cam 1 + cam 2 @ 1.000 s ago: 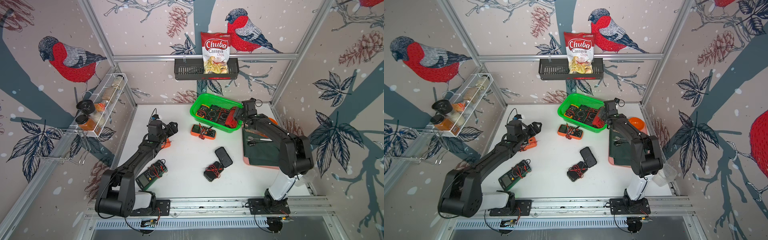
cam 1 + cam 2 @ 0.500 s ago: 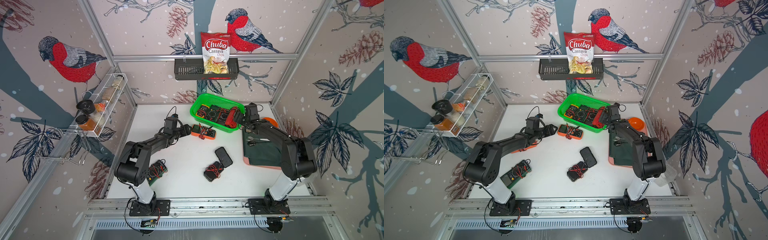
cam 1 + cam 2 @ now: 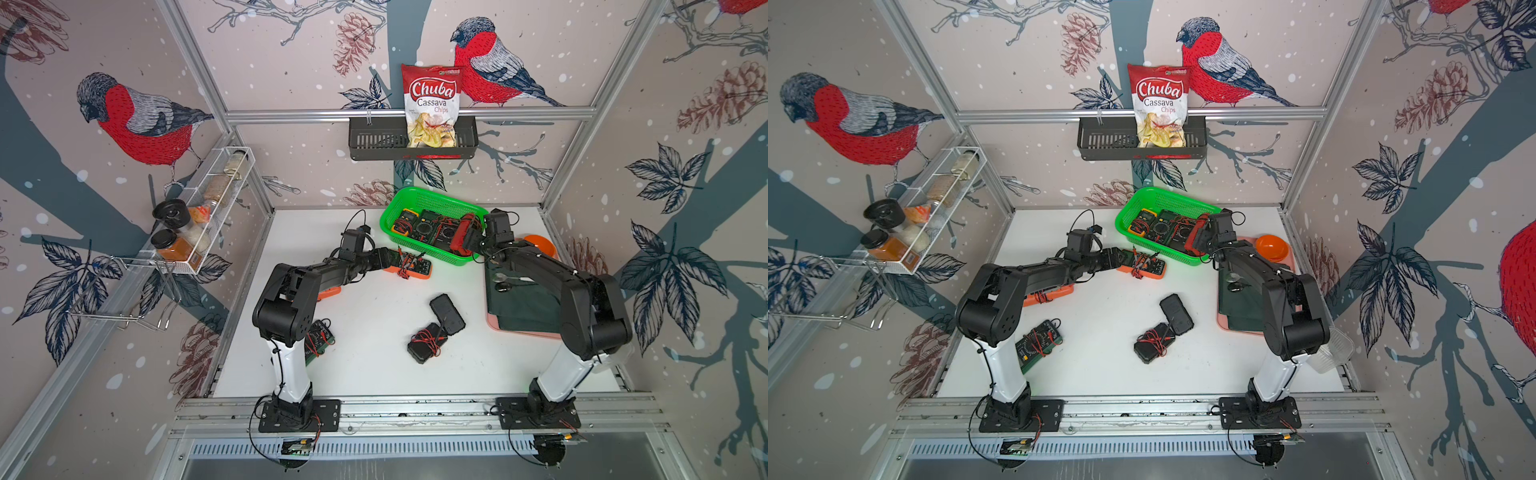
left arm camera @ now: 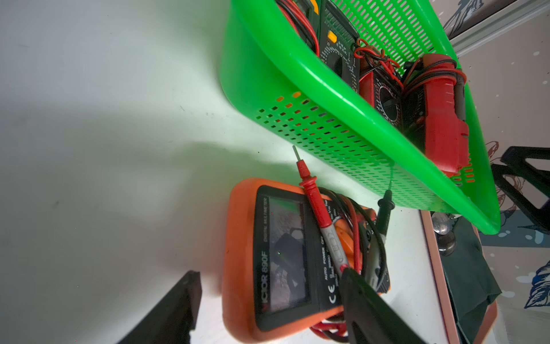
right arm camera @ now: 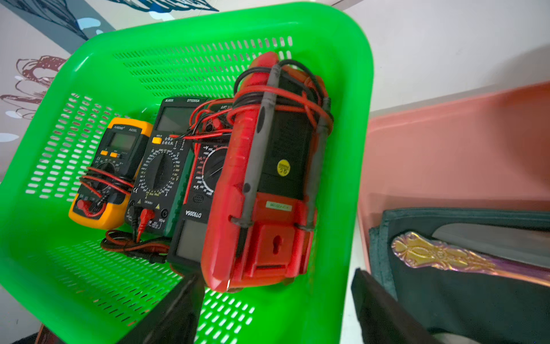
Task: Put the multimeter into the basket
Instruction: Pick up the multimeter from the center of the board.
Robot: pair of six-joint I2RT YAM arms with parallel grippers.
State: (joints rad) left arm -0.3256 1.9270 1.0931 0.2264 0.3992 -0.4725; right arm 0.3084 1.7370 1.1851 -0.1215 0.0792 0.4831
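Four meters are in the basket [image 3: 434,202] by my count: the yellow multimeter [image 5: 110,169], the dark green multimeter [image 5: 160,172], the black multimeter [image 5: 205,178] partly under its neighbour, and the red multimeter [image 5: 268,184], propped on edge at the basket's end rather than lying flat. My right end effector [image 3: 470,244] sits at that end with its jaws apart. In the right wrist view one jaw is over the basket floor and the other outside the wall, above the pink tray [image 5: 446,155], and neither presses on the red meter. I judge that one delivered.

My left end effector [image 3: 394,262] is at the orange multimeter [image 4: 282,256], which lies face up on the bench [image 3: 374,374] just beside the basket's near wall, leads bundled over its dial. The jaws are apart: one stands clear of the case with bench showing between, the other overlaps the leads, so nothing is clamped yet.

Outside the basket, besides that one, I see a second orange multimeter [image 3: 1054,295] under my left arm, a green multimeter [image 3: 1038,343] near that arm's base, and two black units [image 3: 446,313] mid-bench that I take for meters lying face down. So a little under half is done, five are left as I read it, and picking the orange meter is the step in hand.
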